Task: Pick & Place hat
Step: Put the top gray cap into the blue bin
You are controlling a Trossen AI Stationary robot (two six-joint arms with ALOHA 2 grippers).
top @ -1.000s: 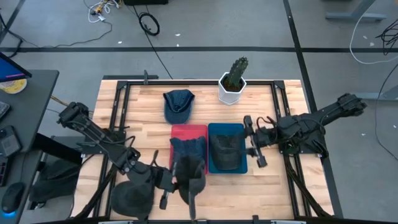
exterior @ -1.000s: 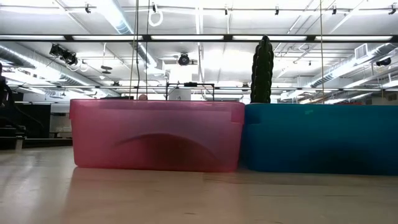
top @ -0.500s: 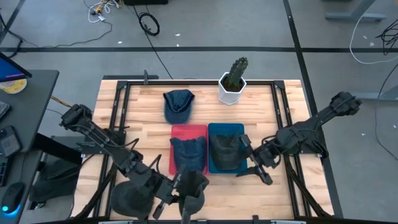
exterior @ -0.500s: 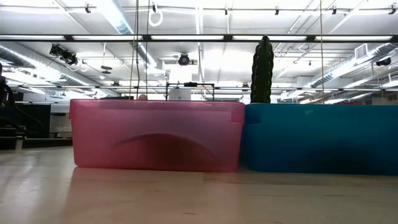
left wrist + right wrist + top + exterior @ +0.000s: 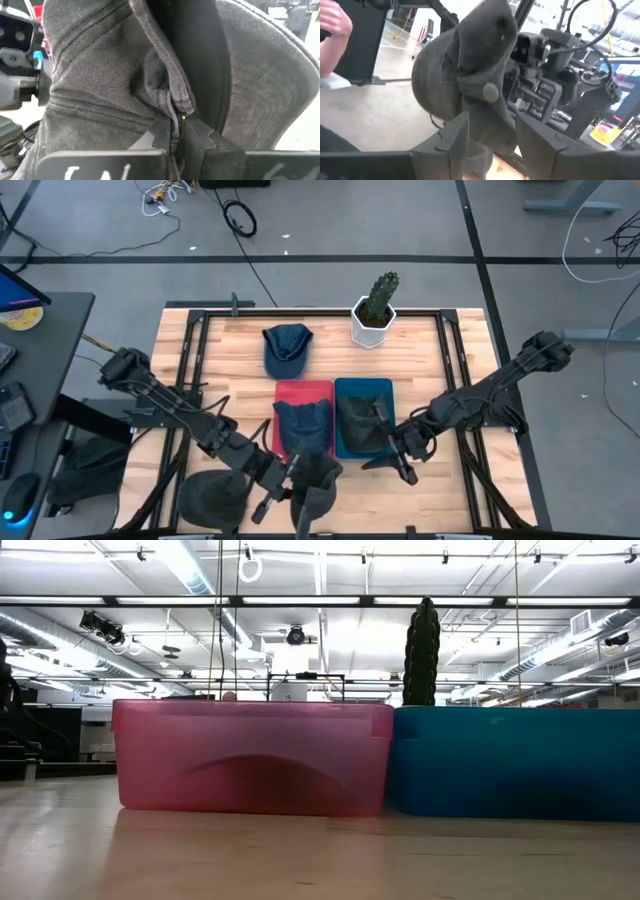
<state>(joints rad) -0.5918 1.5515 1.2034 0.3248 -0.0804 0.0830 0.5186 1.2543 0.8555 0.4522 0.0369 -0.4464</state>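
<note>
A dark grey hat (image 5: pixel 316 478) hangs over the table's near edge, with my left gripper (image 5: pixel 288 480) shut on it. In the right wrist view its crown button (image 5: pixel 490 92) faces my right gripper (image 5: pixel 492 136). That gripper (image 5: pixel 392 460) is open, level, and a short way right of the hat, touching nothing. A red bin (image 5: pixel 303 392) and a blue bin (image 5: pixel 365 390) each hold a dark hat. A denim hat (image 5: pixel 287 348) lies flat on the table behind them. My left gripper pinches a bunched, folded edge of the hat's rim (image 5: pixel 176 109) between its two fingers (image 5: pixel 200 137). The fingers come level from the table's left. The hat is lifted clear of the table, with its crown and brim standing out beyond the fingers.
A potted cactus (image 5: pixel 376 308) stands at the back, behind the blue bin (image 5: pixel 515 760). Another dark hat (image 5: pixel 208 498) lies at the near left edge. Bare wood lies on either side of the bins. A person's hand (image 5: pixel 332 20) shows in the room beyond.
My right gripper has come from beside the blue bin toward the table's near edge and left toward the held hat, rolling as it went, and stays open. My left gripper has turned a little, swinging the hat slightly toward the right.
</note>
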